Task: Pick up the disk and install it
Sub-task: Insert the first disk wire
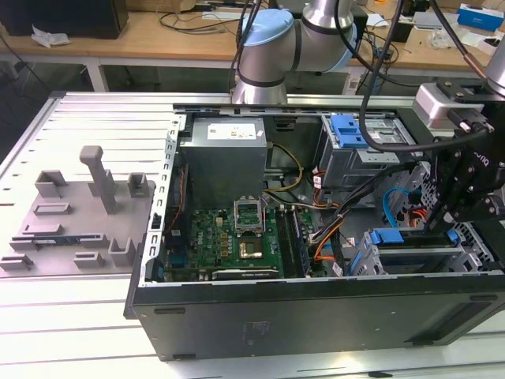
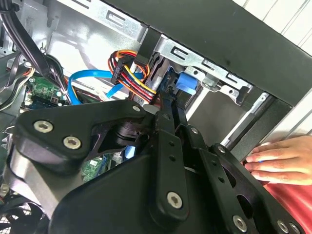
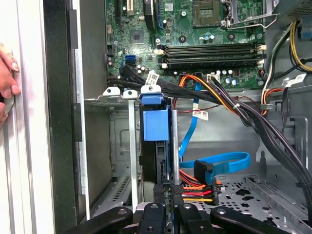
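The open black desktop computer case [image 1: 316, 316] lay on its side on a ribbed aluminium table [image 1: 95, 118], with the green motherboard [image 1: 229, 237] exposed at its centre and the grey boxy power supply [image 1: 225, 158] just beyond the motherboard. The black robot gripper [image 1: 442, 229] had its fingertips down inside the case at the drive cage [image 1: 410, 257], on the side of the motherboard toward the exterior view's right. In the first wrist view the gripper [image 3: 168, 192] showed two slim black fingers [image 3: 161, 190] drawn close together at the rear edge of the disk [image 3: 156, 126], a dark hard drive in a bright blue plastic carrier frame. The disk stood on edge in a slot of the grey metal drive cage [image 3: 122, 146], with the blue tab of its carrier facing the motherboard [image 3: 195, 39]. The fingers appeared nearly closed on the disk's thin edge; whether they pressed it firmly could not be told. A bundle of red, yellow and orange power wires [image 3: 197, 190] and a flat blue data cable [image 3: 219, 161] lay just beside the disk within the case. In the second wrist view the gripper's fingers [image 2: 168, 105] reached toward the blue carrier [image 2: 185, 85] at the cage. A person's hand [image 2: 278, 158] was over the table beside the case [image 2: 219, 39], near the drive cage.
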{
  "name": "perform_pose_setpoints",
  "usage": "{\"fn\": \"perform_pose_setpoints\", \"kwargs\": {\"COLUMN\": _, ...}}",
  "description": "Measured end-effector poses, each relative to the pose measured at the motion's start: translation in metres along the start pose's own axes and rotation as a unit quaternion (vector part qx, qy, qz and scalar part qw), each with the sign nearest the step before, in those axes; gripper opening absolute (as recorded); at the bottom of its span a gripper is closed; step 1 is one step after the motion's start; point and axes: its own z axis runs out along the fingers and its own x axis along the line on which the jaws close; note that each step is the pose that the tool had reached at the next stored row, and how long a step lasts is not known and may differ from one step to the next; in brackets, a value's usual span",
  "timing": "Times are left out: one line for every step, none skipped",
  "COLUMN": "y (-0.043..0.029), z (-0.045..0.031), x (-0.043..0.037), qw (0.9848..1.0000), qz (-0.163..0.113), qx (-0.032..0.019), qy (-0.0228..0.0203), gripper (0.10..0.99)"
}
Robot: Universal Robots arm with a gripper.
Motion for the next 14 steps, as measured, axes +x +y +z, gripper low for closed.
{"fn": "perform_pose_setpoints", "kwargs": {"y": 0.0, "z": 0.0002, "x": 0.0, "qw": 1.0, "qz": 0.0, "qx": 0.0, "qy": 0.0, "gripper": 0.165}}
{"fn": "perform_pose_setpoints", "kwargs": {"y": 0.0, "z": 0.0003, "x": 0.0, "qw": 1.0, "qz": 0.0, "qx": 0.0, "qy": 0.0, "gripper": 0.165}}
{"fn": "perform_pose_setpoints", "kwargs": {"y": 0.0, "z": 0.0005, "x": 0.0, "qw": 1.0, "qz": 0.0, "qx": 0.0, "qy": 0.0, "gripper": 0.165}}
{"fn": "perform_pose_setpoints", "kwargs": {"y": 0.0, "z": 0.0006, "x": 0.0, "qw": 1.0, "qz": 0.0, "qx": 0.0, "qy": 0.0, "gripper": 0.165}}
{"fn": "perform_pose_setpoints", "kwargs": {"y": 0.0, "z": 0.0008, "x": 0.0, "qw": 1.0, "qz": 0.0, "qx": 0.0, "qy": 0.0, "gripper": 0.165}}
{"fn": "perform_pose_setpoints", "kwargs": {"y": 0.0, "z": 0.001, "x": -0.0001, "qw": 1.0, "qz": 0.0, "qx": 0.0, "qy": 0.0, "gripper": 0.165}}
{"fn": "perform_pose_setpoints", "kwargs": {"y": 0.0, "z": 0.0012, "x": -0.0001, "qw": 1.0, "qz": 0.0, "qx": 0.0, "qy": 0.0, "gripper": 0.165}}
{"fn": "perform_pose_setpoints", "kwargs": {"y": -0.0006, "z": 0.0016, "x": -0.0001, "qw": 1.0, "qz": 0.0, "qx": 0.0, "qy": -0.0001, "gripper": 0.165}}
{"fn": "perform_pose_setpoints", "kwargs": {"y": -0.0011, "z": 0.0018, "x": -0.0002, "qw": 1.0, "qz": 0.0, "qx": 0.0, "qy": 0.0, "gripper": 0.165}}
{"fn": "perform_pose_setpoints", "kwargs": {"y": -0.0014, "z": 0.002, "x": -0.0002, "qw": 1.0, "qz": 0.0, "qx": 0.0, "qy": 0.0001, "gripper": 0.165}}
{"fn": "perform_pose_setpoints", "kwargs": {"y": -0.0014, "z": 0.0024, "x": -0.0002, "qw": 1.0, "qz": 0.0, "qx": 0.0, "qy": 0.0001, "gripper": 0.165}}
{"fn": "perform_pose_setpoints", "kwargs": {"y": -0.0015, "z": 0.0027, "x": -0.0002, "qw": 1.0, "qz": 0.0, "qx": 0.0, "qy": 0.0, "gripper": 0.165}}
{"fn": "perform_pose_setpoints", "kwargs": {"y": -0.0015, "z": 0.003, "x": -0.0002, "qw": 1.0, "qz": 0.0, "qx": 0.0, "qy": -0.0001, "gripper": 0.165}}
{"fn": "perform_pose_setpoints", "kwargs": {"y": -0.0015, "z": 0.0031, "x": -0.0002, "qw": 1.0, "qz": 0.0, "qx": 0.0, "qy": 0.0, "gripper": 0.165}}
